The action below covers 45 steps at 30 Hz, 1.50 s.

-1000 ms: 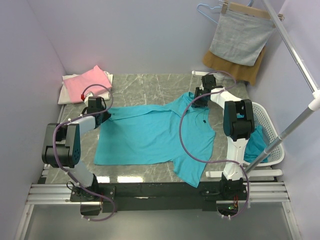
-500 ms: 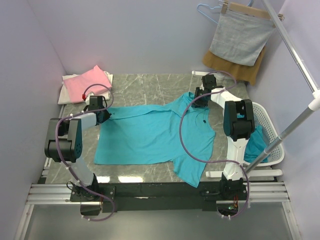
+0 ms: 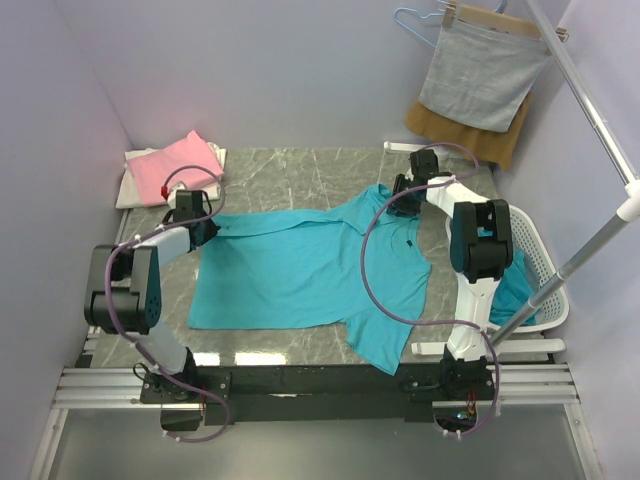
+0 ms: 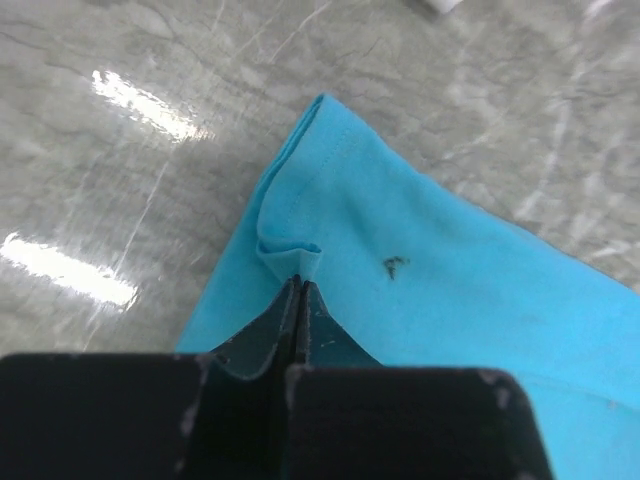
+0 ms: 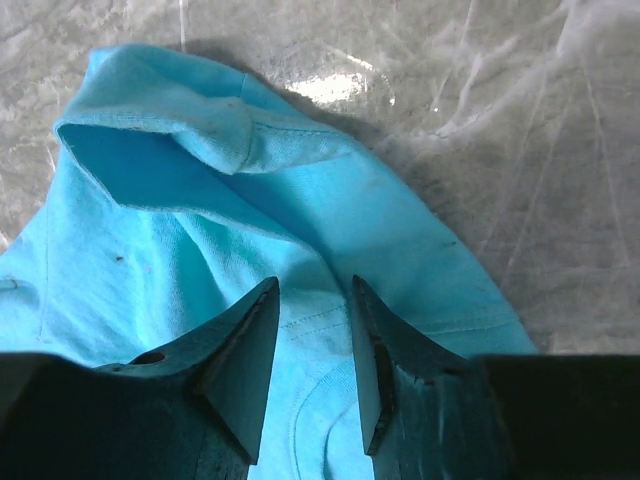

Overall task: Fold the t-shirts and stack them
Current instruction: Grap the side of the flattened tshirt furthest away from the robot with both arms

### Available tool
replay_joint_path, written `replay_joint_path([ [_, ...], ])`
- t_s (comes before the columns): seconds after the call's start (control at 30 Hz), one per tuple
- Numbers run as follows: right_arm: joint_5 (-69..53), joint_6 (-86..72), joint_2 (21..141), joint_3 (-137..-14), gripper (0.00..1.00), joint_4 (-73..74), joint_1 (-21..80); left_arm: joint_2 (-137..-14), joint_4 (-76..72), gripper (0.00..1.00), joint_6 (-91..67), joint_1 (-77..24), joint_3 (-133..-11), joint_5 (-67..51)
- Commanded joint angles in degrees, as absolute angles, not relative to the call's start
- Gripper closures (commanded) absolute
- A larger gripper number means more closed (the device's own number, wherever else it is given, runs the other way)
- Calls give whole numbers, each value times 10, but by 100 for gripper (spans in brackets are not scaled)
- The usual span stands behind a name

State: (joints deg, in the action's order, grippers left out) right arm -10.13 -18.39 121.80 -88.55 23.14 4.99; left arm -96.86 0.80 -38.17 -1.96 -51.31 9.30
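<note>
A teal t-shirt (image 3: 300, 265) lies spread on the marble table. My left gripper (image 3: 208, 226) is at its far left corner, shut on a pinched fold of the teal cloth (image 4: 290, 258). My right gripper (image 3: 398, 193) is open over the shirt's far right end, its fingers (image 5: 240, 350) just above the cloth by the collar seam (image 5: 320, 315), with a rumpled fold (image 5: 190, 120) ahead of them. A folded pink t-shirt (image 3: 178, 166) lies on a folded white one (image 3: 137, 186) at the far left corner.
A white laundry basket (image 3: 540, 280) with more teal cloth stands at the right edge. A grey cloth (image 3: 482, 75) and a brown one (image 3: 452, 125) hang on a rack at the back right. A slanted white pole (image 3: 590, 240) crosses the right side.
My right gripper has shifted slightly to the right over the shirt's far end. My left arm's elbow swung a little; its gripper stays on the corner.
</note>
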Motion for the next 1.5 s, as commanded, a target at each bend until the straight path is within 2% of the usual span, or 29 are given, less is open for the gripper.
replay_joint_path([
  [0.0, -87, -180, 1188, -889, 57, 230, 42, -897, 17, 99, -370, -18, -505, 106],
  [0.63, -116, -171, 1215, -910, 58, 242, 43, -899, 16, 99, -367, -18, -508, 99],
  [0.67, -121, -171, 1215, -909, 66, 239, 43, -901, 16, 99, -367, -18, -508, 98],
  [0.73, -130, -170, 1217, -911, 76, 239, 42, -903, 15, 99, -367, -18, -509, 97],
  [0.9, -131, -166, 1229, -923, 80, 257, 44, -904, 16, 99, -365, -18, -508, 98],
  [1.07, -143, -165, 1218, -913, 100, 244, 43, -907, 17, 99, -365, -18, -510, 98],
  [1.27, -142, -163, 1190, -900, 100, 238, 43, -908, 16, 99, -365, -18, -511, 97],
  [1.3, -135, -162, 1189, -903, 89, 242, 43, -909, 17, 99, -364, -18, -511, 97],
  [1.37, -117, -160, 1193, -909, 79, 250, 44, -911, 16, 99, -364, -18, -511, 95],
  [1.4, -113, -159, 1195, -911, 69, 251, 44, -911, 14, 99, -364, -18, -510, 94],
  [1.47, -102, -161, 1208, -918, 62, 261, 44, -911, 15, 99, -364, -18, -511, 94],
])
